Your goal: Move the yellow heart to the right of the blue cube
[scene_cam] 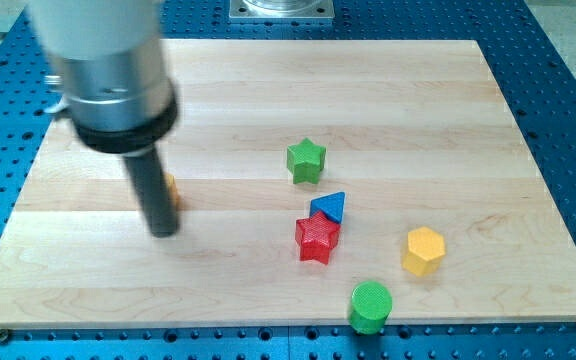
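My tip (163,232) rests on the wooden board (268,90) at the view's left. A small yellow-orange block (172,190) peeks out just to the right of the rod, right beside it; most of it is hidden and its shape cannot be made out. The only blue block in view is a blue triangle (329,207) near the board's middle, well to the right of my tip. No blue cube shows.
A green star (306,160) sits above the blue triangle. A red star (317,238) touches the triangle from below. A yellow hexagon (423,250) lies to the right, and a green cylinder (370,306) stands near the bottom edge.
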### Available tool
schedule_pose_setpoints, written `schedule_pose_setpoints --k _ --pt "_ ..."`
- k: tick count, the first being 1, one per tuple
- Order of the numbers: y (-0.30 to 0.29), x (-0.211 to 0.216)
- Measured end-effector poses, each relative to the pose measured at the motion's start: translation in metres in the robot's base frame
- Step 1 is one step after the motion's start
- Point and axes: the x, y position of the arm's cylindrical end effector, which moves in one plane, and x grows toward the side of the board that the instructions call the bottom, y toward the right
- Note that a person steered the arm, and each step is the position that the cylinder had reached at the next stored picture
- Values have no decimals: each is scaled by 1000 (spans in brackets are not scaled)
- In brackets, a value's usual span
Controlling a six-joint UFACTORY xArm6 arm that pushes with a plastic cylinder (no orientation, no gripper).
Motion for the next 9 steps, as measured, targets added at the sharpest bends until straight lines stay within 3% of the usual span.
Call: schedule_pose_setpoints --k 1,2,3,4,6,7,9 --pt "-42 -66" --pt "-19 -17" --pt "-4 -58" --pt "59 -57" --pt "0 -146" --pt "6 -121" --pt "26 -192"
